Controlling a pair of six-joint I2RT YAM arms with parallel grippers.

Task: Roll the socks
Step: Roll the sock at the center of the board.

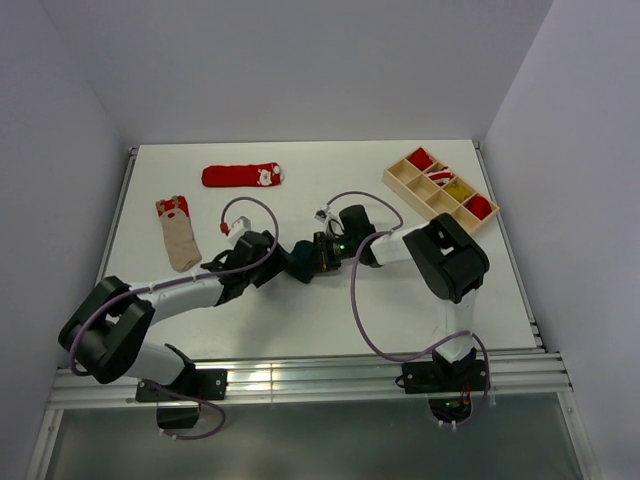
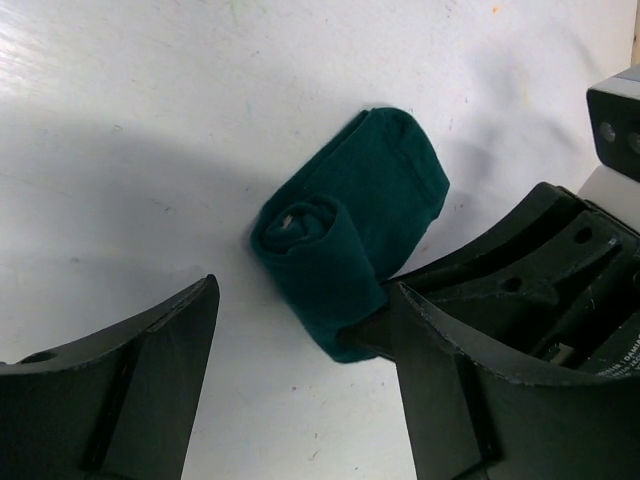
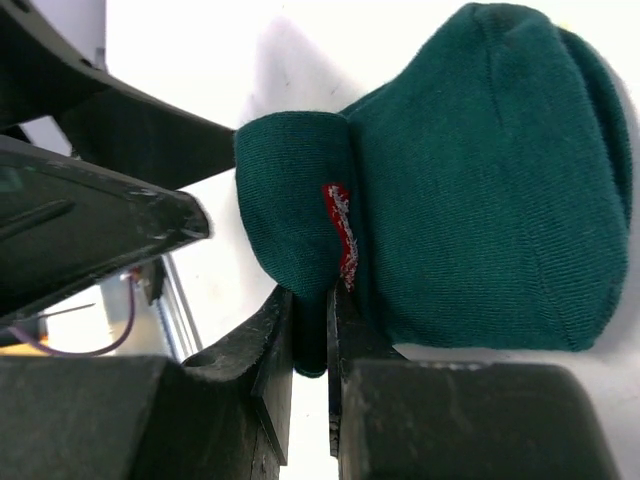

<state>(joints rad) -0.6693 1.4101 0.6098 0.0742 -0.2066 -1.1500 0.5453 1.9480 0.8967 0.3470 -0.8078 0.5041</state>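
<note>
Mid-task: dark green sock (image 2: 345, 240) partly rolled, right gripper (image 3: 310, 300) pinching its fold, left gripper (image 2: 303, 300) spread wide. To do: red sock (image 1: 243, 176), beige sock (image 1: 178, 232), both flat.

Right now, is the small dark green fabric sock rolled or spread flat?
Partly rolled: in the left wrist view one end of the dark green sock is coiled into a roll, the rest lies flat.
</note>
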